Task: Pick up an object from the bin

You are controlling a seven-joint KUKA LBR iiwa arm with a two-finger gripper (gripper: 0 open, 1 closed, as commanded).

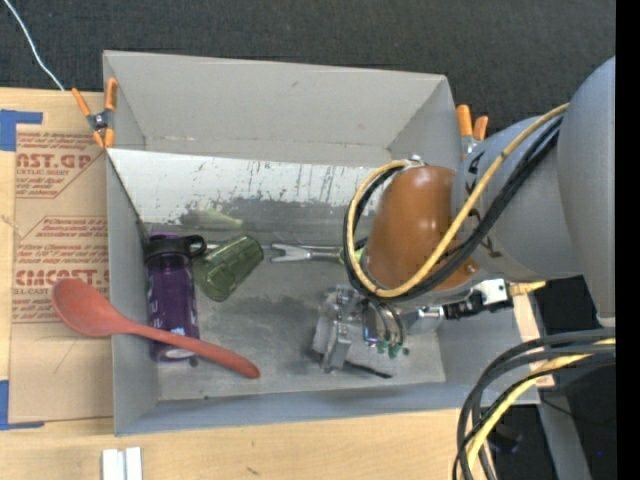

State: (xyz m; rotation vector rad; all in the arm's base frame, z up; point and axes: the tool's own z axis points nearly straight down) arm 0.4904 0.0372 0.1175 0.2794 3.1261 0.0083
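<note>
Your gripper [345, 343] sits low over the front right floor of the bin [280, 98]; you can't tell whether it's open or closed. The nearest thing is a thin metal utensil [300, 255], just behind it and beside the green cup [228, 266]. Expect it to be stiff, light and slippery, so pinch across its narrow shaft.

In the bin [270, 108], the bottle [170, 293] lies along the left wall, with the cup [228, 266] on its side just right of it. The spoon [85, 308] crosses the bottle's front end, its bowl out over the left rim. A thin utensil [300, 254] lies right of the cup, and the gripper [345, 343] is at front right
</note>
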